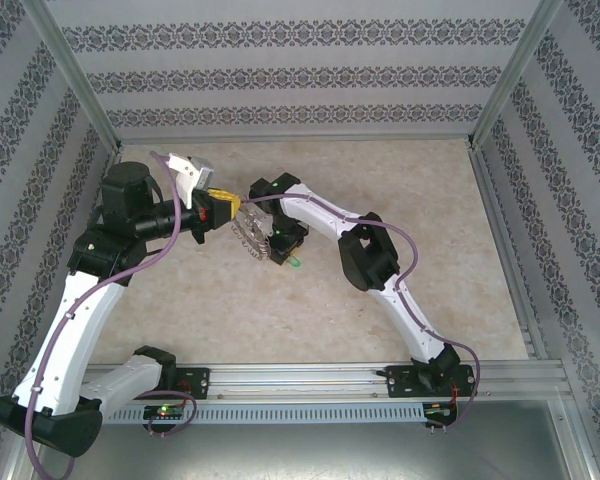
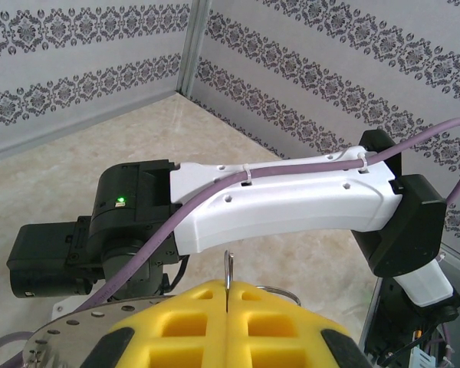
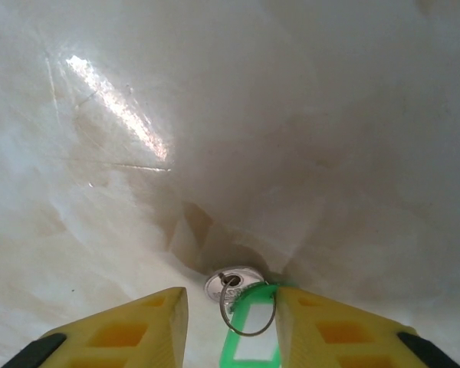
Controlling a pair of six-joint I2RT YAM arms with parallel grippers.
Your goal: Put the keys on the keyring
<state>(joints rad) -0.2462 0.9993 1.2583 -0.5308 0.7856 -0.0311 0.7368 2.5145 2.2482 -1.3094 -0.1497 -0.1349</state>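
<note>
Seen from above, the left arm (image 1: 75,300) reaches from the left side in toward the middle of the pale table (image 1: 230,320), and the left gripper (image 1: 227,205) hangs in the air there with its yellow fingers pressed together. They are clamped on the keyring (image 1: 252,234), which hangs just below and to the right of the tips as a dark ring fringed with silvery pieces. In the left wrist view the same fingers (image 2: 184,318) meet with no gap, and a thin upright strip of metal (image 2: 228,268) stands pinched in the seam between them; a flat silvery plate with small holes (image 2: 65,341) shows at the lower left of that view. Just right of the keyring, the right gripper (image 1: 283,243) points down at the table, close beside the ring. Its jaws stand apart. In the right wrist view the key (image 3: 251,331) sits between the two yellow fingers (image 3: 138,326) – green tag toward the camera, a small wire loop and a silvery end beyond it. There is a clear gap on the key's left side, and whether the right-hand finger touches it cannot be told. From above, the key (image 1: 295,262) shows as a green speck at the right gripper's near edge.
</note>
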